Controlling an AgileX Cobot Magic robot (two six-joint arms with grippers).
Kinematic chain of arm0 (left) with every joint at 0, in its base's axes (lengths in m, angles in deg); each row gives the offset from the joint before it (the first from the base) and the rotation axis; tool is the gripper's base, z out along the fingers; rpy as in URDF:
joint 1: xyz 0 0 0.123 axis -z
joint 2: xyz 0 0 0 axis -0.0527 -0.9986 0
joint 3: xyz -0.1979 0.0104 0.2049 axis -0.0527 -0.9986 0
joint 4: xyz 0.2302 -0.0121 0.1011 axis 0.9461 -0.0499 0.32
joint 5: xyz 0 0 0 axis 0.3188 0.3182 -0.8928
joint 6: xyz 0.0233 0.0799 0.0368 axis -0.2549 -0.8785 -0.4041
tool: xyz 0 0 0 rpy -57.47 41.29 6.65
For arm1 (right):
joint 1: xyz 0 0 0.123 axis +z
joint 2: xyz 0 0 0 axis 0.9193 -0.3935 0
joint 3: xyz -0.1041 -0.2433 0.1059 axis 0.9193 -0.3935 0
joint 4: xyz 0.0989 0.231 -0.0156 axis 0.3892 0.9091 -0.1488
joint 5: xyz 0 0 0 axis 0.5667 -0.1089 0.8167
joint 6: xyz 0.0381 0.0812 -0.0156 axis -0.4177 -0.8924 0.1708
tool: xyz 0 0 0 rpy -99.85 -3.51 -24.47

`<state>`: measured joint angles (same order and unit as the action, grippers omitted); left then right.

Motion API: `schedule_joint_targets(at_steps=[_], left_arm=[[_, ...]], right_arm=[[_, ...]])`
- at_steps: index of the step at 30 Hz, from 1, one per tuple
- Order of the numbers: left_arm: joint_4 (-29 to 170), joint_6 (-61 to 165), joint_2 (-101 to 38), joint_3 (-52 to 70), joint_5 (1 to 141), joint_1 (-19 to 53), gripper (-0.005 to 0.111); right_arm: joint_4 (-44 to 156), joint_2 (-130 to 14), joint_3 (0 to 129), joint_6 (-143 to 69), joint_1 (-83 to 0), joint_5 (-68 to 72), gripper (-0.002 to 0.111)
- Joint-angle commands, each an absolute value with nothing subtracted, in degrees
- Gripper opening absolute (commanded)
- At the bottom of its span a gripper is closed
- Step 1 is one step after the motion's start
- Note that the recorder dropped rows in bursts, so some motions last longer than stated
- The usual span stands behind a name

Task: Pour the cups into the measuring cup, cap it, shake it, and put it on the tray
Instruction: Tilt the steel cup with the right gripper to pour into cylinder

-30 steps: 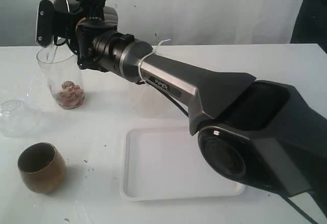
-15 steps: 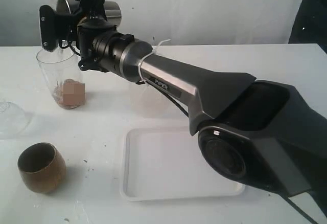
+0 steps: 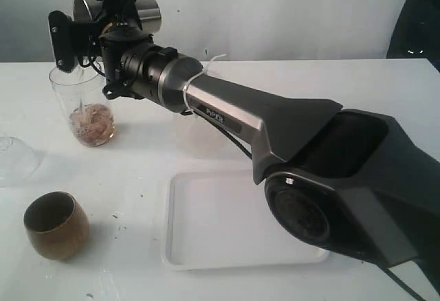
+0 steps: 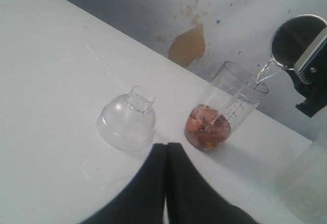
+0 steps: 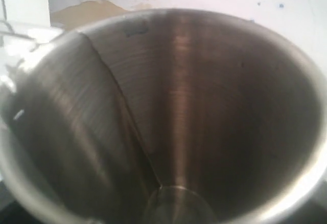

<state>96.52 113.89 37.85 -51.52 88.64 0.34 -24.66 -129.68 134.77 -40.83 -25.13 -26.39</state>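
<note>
Water (image 4: 262, 73) runs in a thin stream into the measuring cup (image 3: 81, 102), which stands upright at the far left of the table (image 3: 330, 95) with reddish-brown pieces (image 3: 93, 126) at its bottom. Just above its rim hangs the steel tumbler (image 3: 150, 16), its long axis tipped close to level and its mouth toward the cup. The right gripper (image 3: 122, 0) clamps it, jaws spread wide around it. Righting it looks like a matter of rolling that wrist back. The left gripper (image 4: 166, 178) is closed on nothing, facing the cup and a clear domed lid (image 4: 126, 124) beside it. The brown cup (image 3: 55, 225) and the tray (image 3: 220, 225) sit nearer the camera, well apart.
</note>
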Motion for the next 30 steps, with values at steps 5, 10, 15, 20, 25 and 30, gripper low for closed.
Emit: schedule_joint_targets(at_steps=[5,10,15,20,25,30], left_arm=[[97.0,113.8,38.2,-51.8,88.1,0.5,0.000],[97.0,113.8,38.2,-51.8,88.1,0.5,0.000],[97.0,113.8,38.2,-51.8,88.1,0.5,0.000],[97.0,113.8,38.2,-51.8,88.1,0.5,0.000],[97.0,113.8,38.2,-51.8,88.1,0.5,0.000],[97.0,113.8,38.2,-51.8,88.1,0.5,0.000]], right_arm=[[-28.8,-129.4,135.7,-40.1,-25.1,-27.3,0.000],[-29.5,-129.4,135.7,-38.8,-24.8,-27.4,0.000],[-30.4,-129.4,135.7,-38.8,-24.5,-27.3,0.000],[-30.1,-129.4,135.7,-39.8,-24.5,-27.6,0.000],[-29.6,-129.4,135.7,-46.0,-24.5,-27.4,0.000],[-26.7,-129.3,135.7,-47.0,-24.5,-29.4,0.000]])
